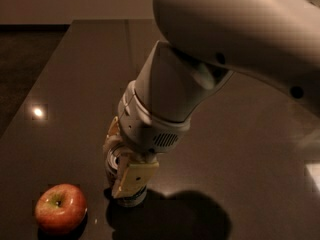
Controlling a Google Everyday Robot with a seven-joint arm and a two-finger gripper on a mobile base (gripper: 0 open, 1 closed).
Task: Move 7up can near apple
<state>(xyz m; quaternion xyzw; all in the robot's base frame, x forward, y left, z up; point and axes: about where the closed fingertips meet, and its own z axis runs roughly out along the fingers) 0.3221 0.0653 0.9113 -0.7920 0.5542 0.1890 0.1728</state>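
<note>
The 7up can [131, 198] stands upright on the dark table [70, 94] near the front, mostly hidden by my fingers; only its silver top and lower rim show. My gripper [122, 171] comes down from the upper right and is opening around the can, with one tan finger pad [134, 178] across its front. The red apple [60, 207] with a yellow-green patch at its stem sits at the front left, a short gap left of the can.
My large white arm [210, 59] fills the upper right of the view and casts a shadow [175, 221] on the table right of the can. The table's left edge runs diagonally at the far left. A bright light reflection [38, 112] lies on the left.
</note>
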